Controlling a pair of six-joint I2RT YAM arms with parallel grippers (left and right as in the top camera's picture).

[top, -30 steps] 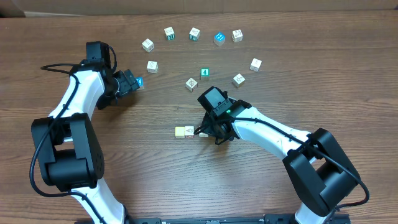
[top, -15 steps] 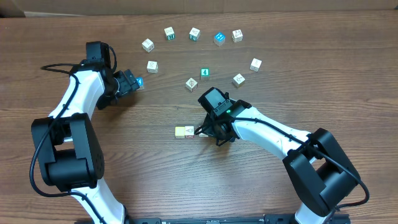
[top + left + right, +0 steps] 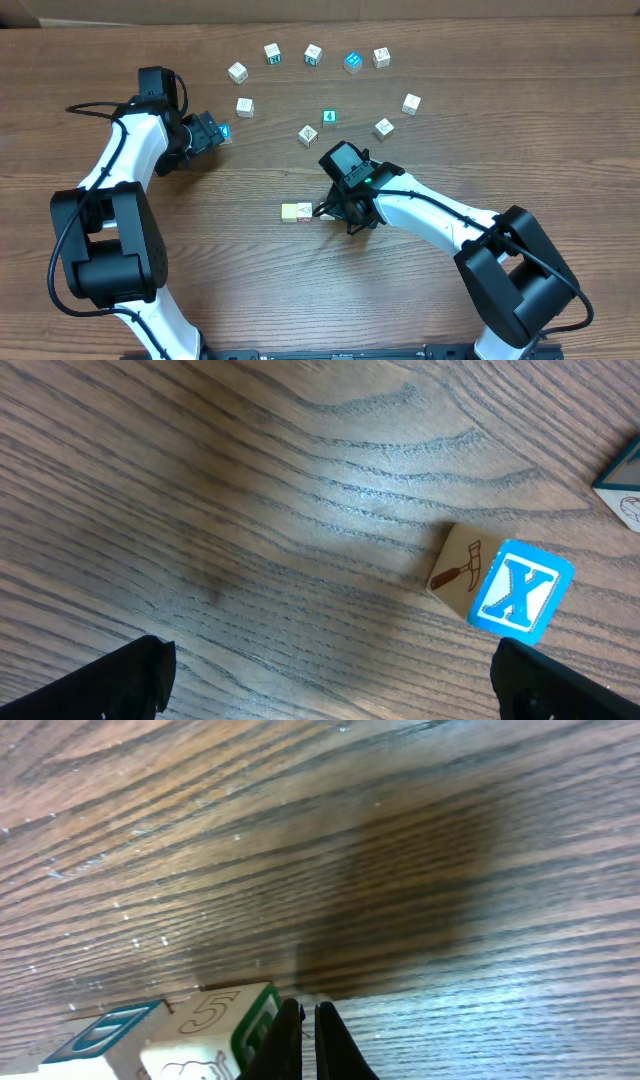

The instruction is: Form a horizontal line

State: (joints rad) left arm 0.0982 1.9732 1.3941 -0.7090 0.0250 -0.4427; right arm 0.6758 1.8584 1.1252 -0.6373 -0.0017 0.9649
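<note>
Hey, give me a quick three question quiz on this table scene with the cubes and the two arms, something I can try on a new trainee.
1. True or false: the right gripper stands wide open.
2. Which letter is on the blue cube ahead of the left gripper? A) X B) O C) T
3. Fill in: the pale cube beside the right gripper's fingertips shows the number ___.
Key: 1 false, it is shut; 2 A; 3 five.
</note>
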